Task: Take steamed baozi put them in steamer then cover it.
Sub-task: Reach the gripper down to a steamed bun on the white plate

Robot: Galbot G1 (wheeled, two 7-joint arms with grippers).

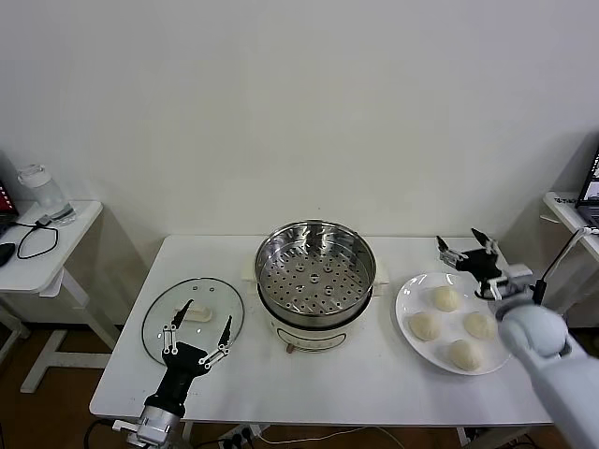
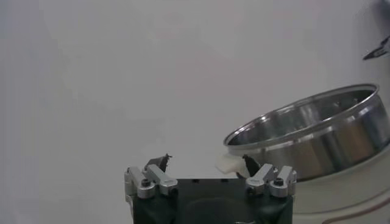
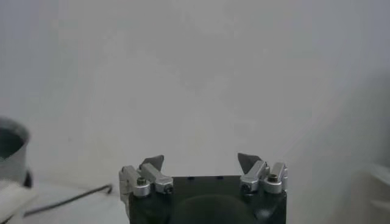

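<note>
the right gripper (image 1: 466, 245) hangs with its jaws apart and empty, above the far rim of the white plate (image 1: 404, 301). the four steamed baozi (image 1: 445, 298) lie on that plate, below and on the near side of this gripper, none touched. the steamer (image 1: 315, 268) stands well apart from it, toward the robot's left, basket empty on its pot base. the left gripper (image 1: 197, 329) also stands apart and empty, over the near edge of the cover (image 1: 192, 316), which lies flat on the table (image 1: 374, 374); the cover's white handle sits just beyond its fingertips.

risks, as judged from this layout:

- the baozi are soft and domed. a grip set too high on the dome may slip off; a grip closed too hard may dent the dough.
- the buns lie close together. a jaw descending between two of them may push the neighbour toward the plate rim.
- the steamer wall is tall. a carry path held too low may strike the rim and drop the bun outside.
- the cover is flat glass with a small handle. an off-centre grip on the handle may let it tilt and land askew on the steamer rim.
- the left gripper is already near the cover. moving it before all four buns are loaded would close the steamer too early.
</note>
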